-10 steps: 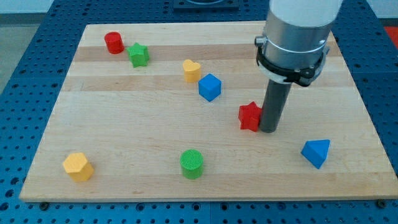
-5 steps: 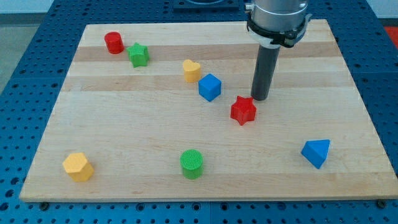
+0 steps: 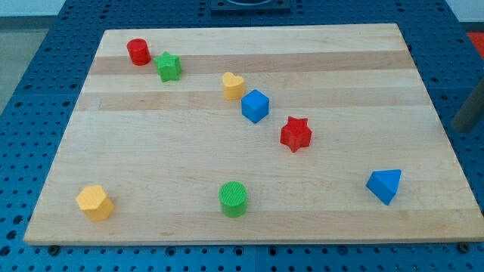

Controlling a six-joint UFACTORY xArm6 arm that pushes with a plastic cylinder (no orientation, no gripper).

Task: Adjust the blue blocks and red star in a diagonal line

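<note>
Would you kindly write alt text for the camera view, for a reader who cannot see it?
On a wooden board, a blue cube, a red star and a blue triangular block form a rough diagonal from centre to lower right. Red, green and yellow blocks lie scattered elsewhere. A dark rod shows at the right edge; my tip is just off the board.

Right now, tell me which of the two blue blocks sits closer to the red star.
The blue cube, just up and to the view's left of the red star. The blue triangular block lies farther off, toward the view's bottom right.
</note>
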